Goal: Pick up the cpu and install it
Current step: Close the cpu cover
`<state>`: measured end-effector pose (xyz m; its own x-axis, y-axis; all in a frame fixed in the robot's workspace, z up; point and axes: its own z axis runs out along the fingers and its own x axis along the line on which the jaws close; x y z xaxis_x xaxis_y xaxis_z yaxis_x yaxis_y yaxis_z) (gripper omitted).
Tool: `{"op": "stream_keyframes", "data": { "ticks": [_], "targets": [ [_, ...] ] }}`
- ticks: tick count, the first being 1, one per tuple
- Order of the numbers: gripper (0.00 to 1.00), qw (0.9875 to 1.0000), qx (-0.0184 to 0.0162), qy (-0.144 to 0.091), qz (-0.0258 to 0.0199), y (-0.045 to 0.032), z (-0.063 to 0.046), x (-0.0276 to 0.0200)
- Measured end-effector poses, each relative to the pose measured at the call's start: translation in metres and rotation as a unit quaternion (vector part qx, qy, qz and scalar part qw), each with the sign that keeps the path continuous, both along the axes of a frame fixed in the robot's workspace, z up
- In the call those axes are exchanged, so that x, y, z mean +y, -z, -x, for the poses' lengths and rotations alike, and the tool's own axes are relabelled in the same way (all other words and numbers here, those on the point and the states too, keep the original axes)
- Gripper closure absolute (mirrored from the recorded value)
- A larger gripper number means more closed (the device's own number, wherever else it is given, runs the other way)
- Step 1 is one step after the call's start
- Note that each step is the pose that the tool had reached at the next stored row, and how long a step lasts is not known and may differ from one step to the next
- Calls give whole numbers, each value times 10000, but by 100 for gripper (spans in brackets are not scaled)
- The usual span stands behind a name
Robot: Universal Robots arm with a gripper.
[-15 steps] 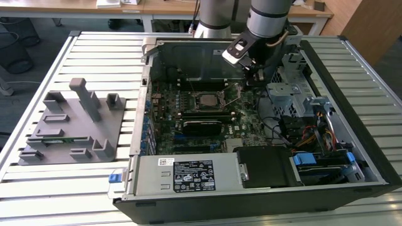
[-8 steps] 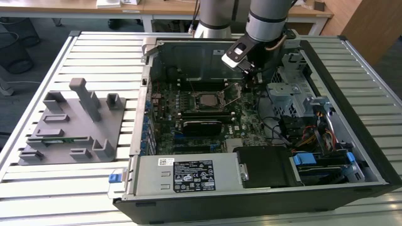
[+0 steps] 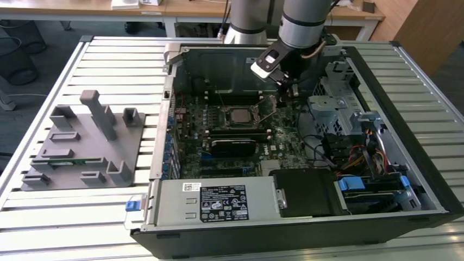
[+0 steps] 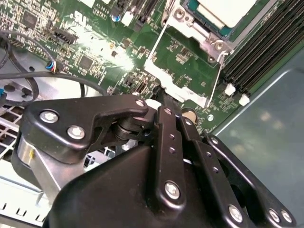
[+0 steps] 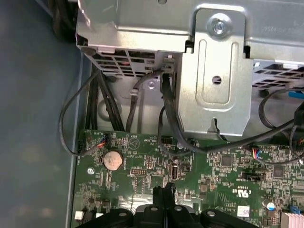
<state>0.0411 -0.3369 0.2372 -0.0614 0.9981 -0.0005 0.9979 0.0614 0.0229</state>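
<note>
The cpu (image 3: 238, 115) lies flat in the socket at the middle of the motherboard (image 3: 217, 157), inside the open computer case. In the second wrist view the cpu (image 4: 223, 12) shows a pale top inside the metal socket frame (image 4: 209, 40). A thin metal lever (image 4: 216, 78) runs along the frame's side. My gripper (image 3: 284, 97) hangs inside the case, just to the exterior view's right of the socket and beside the lever's end. Its black fingers (image 4: 166, 118) are pressed together with nothing between them. In the first wrist view the gripper (image 5: 164, 191) sits low over the green board.
A metal drive cage (image 5: 213, 71) with black cables (image 5: 166, 109) stands close to the gripper. A coin battery (image 5: 113, 159) sits on the board. The power supply (image 3: 217, 202) fills the case's near end. A grey fixture (image 3: 87, 147) holding a green memory stick (image 3: 69, 161) stands on the slatted table (image 3: 94, 228).
</note>
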Motion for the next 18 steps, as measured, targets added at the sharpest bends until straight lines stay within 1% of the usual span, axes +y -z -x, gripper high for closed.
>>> {"op": "stream_keyframes", "data": {
  "ticks": [18],
  "targets": [
    [89,10000,0,0,-1,-1,161,0]
  ]
}}
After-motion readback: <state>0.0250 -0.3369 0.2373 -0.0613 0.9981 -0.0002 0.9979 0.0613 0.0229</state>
